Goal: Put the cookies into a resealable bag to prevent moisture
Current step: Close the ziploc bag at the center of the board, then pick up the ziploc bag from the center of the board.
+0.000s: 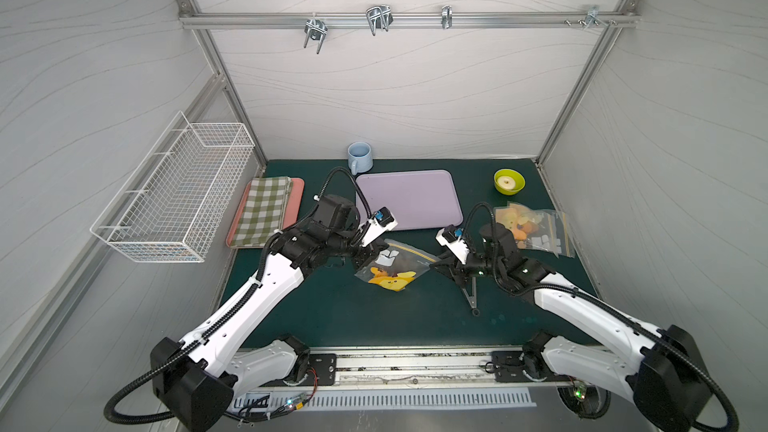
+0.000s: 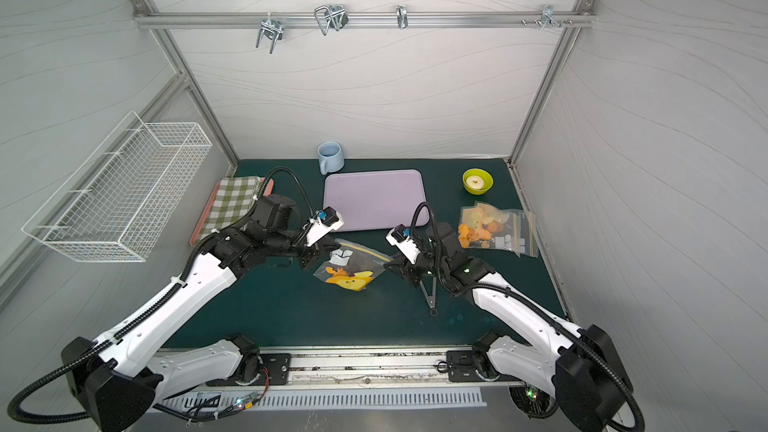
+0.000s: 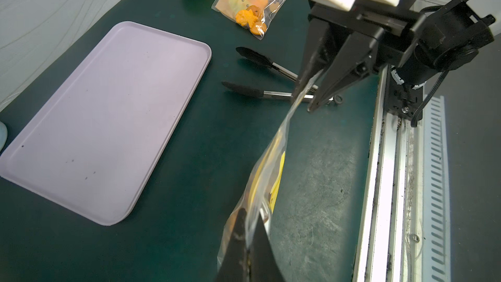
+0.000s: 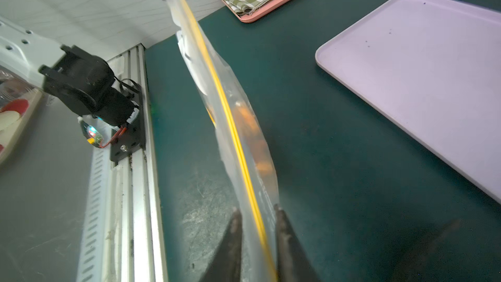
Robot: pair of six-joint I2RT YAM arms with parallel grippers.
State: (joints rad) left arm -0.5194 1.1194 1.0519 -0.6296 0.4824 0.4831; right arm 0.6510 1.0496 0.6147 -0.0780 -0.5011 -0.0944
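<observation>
Dark green matting covers the worktop (image 1: 332, 317) inside a white-panelled booth. Near its middle, a clear resealable bag (image 1: 395, 265) with a yellow zip strip hangs stretched between the two arms. The left end effector (image 1: 365, 257) is clamped on one end and the right end effector (image 1: 439, 264) is slightly open around the opposite corner. Orange cookies (image 4: 257, 145) show, blurred, through its film. Beyond the right arm a second bag (image 1: 544, 236) lies flat with more orange cookies inside. Black-tipped tongs (image 1: 470, 299) lie beneath the right wrist. A lilac tray (image 1: 409, 199) sits just behind the held bag, with a green bowl (image 1: 497, 182) and a blue mug (image 1: 359, 155) farther back.
</observation>
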